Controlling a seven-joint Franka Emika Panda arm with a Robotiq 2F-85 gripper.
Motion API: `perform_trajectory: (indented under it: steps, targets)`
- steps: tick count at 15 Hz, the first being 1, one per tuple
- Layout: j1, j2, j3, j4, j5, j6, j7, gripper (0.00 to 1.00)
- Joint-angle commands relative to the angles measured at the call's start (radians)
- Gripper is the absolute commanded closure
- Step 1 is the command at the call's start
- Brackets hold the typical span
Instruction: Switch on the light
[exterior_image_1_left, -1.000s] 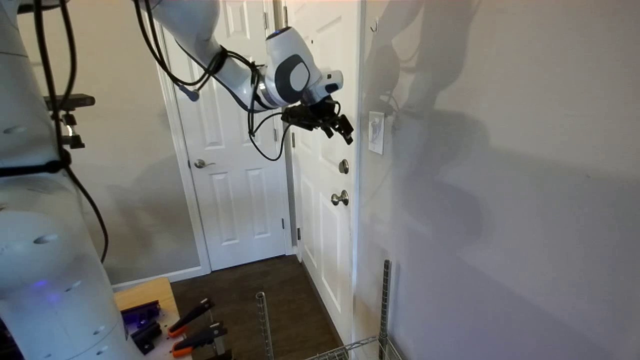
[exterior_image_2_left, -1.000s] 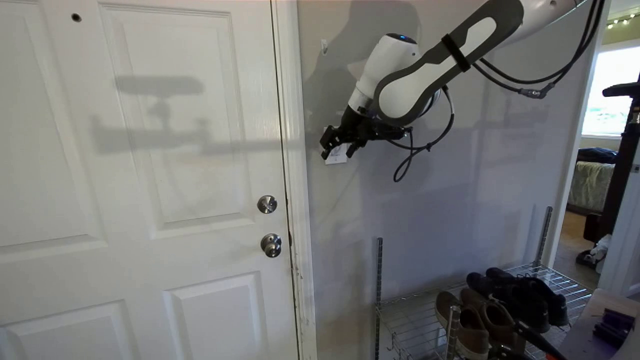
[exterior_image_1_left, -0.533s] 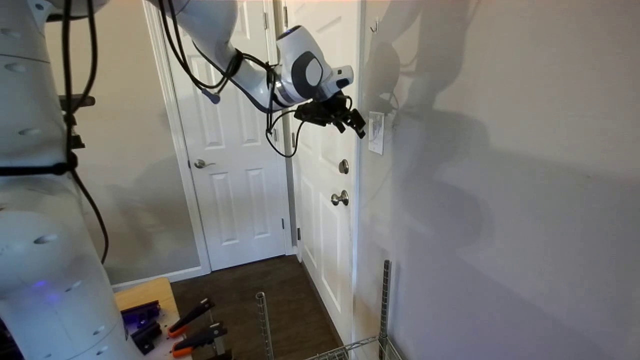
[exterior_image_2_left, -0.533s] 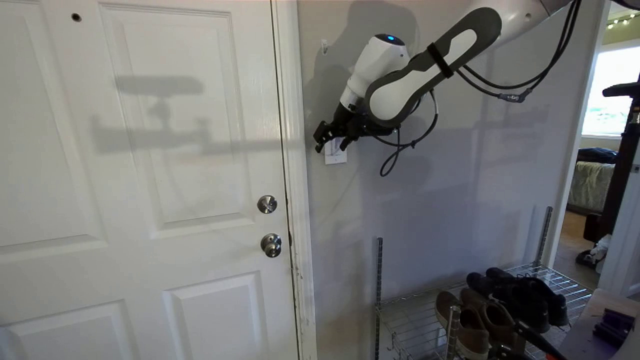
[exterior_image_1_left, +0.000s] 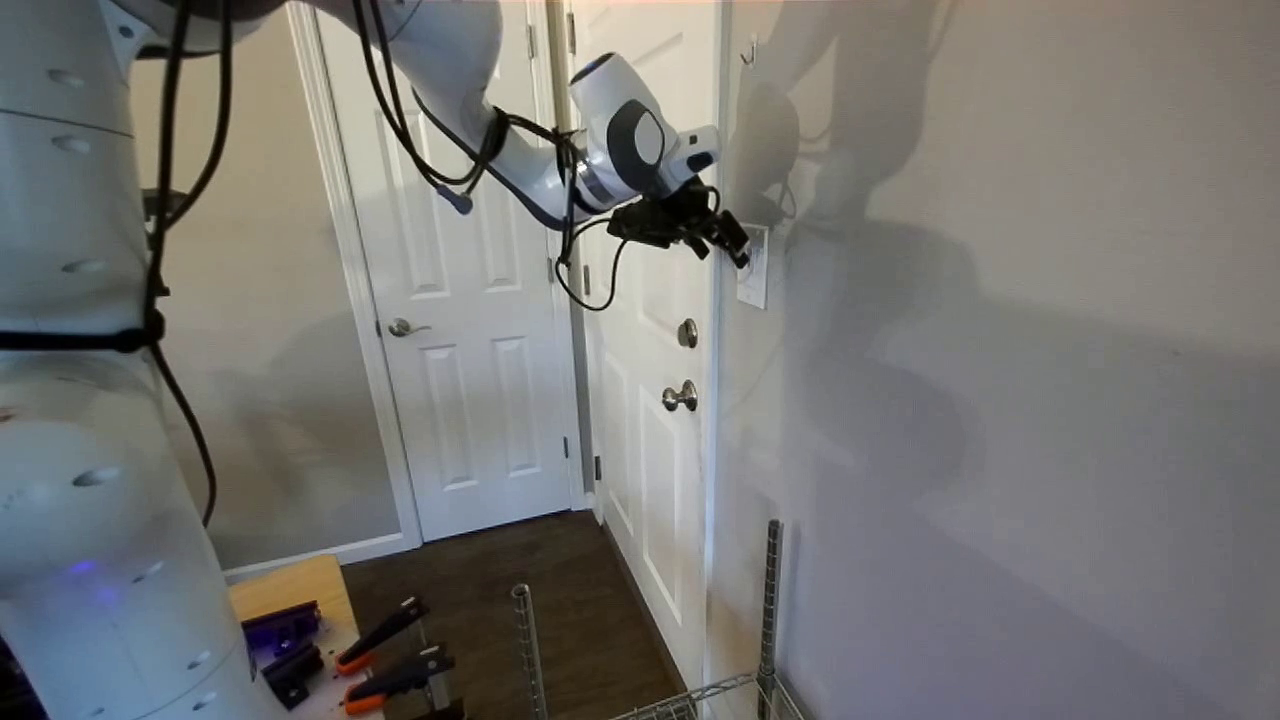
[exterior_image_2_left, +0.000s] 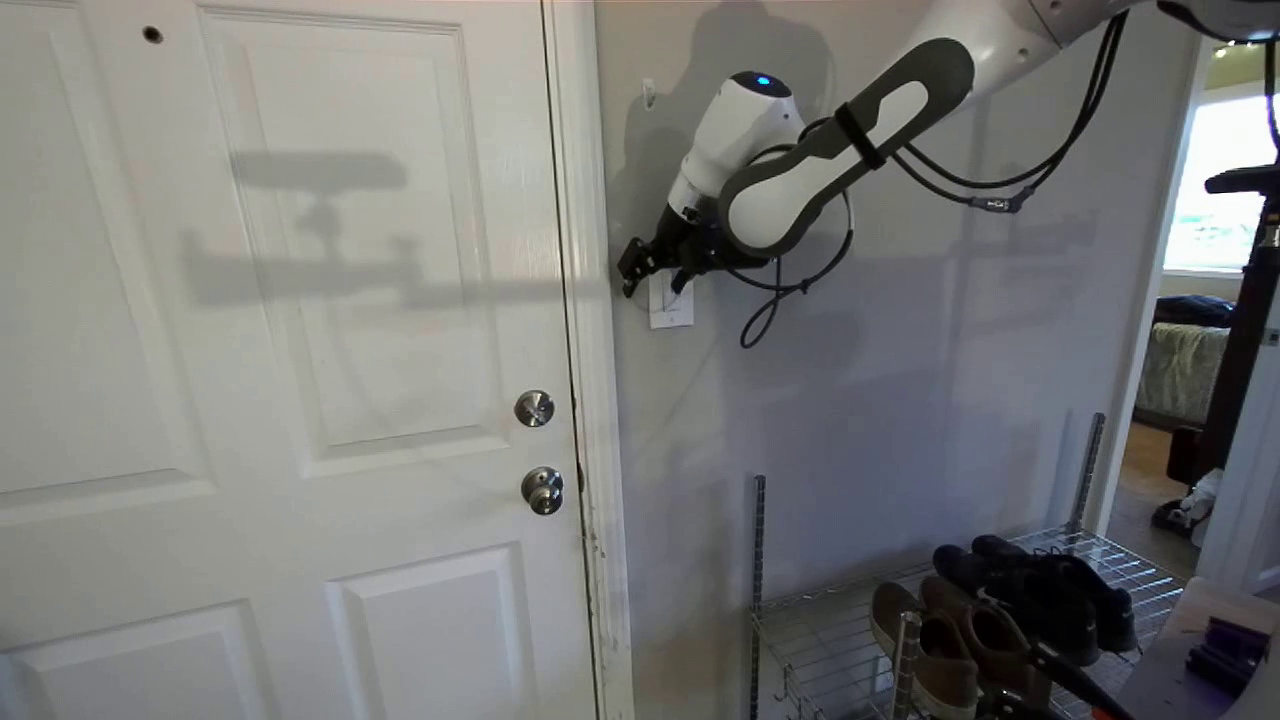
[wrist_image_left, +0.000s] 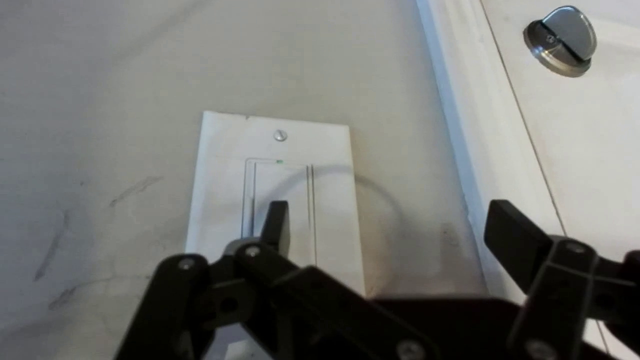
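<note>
The light switch is a white upright wall plate (wrist_image_left: 332, 215) with a long paddle and a tiny green light at its top. It also shows beside the door frame in both exterior views (exterior_image_1_left: 757, 287) (exterior_image_2_left: 671, 316). No lamp is in view. My black gripper (wrist_image_left: 390, 217) is open and empty in front of the plate. In the wrist view its left finger overlaps the paddle and hides the plate's lower part. Its right finger overlaps the door trim. The gripper shows in both exterior views (exterior_image_1_left: 722, 252) (exterior_image_2_left: 654, 284), close to the plate's upper part; I cannot tell whether it touches.
A white door (exterior_image_2_left: 380, 300) with a round knob (exterior_image_2_left: 542, 491) and a deadbolt (wrist_image_left: 561, 41) stands beside the plate. A small hook (exterior_image_1_left: 749, 50) is on the wall above. Below are a wire rack (exterior_image_2_left: 800, 650) with shoes (exterior_image_2_left: 1040, 595) and a table with clamps (exterior_image_1_left: 400, 675).
The arm has moved toward the wall and slightly upward. The gripper has come closer to the upper part of the switch plate. The fingers stay open.
</note>
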Motion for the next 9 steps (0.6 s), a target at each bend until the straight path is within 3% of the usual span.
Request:
perform_trajectory:
  steps: [1, 9]
  targets:
    - [0.020, 0.021, -0.031, 0.031, -0.089, 0.028, 0.093, 0.00]
    - [0.052, 0.006, -0.080, 0.019, -0.289, 0.080, 0.305, 0.00]
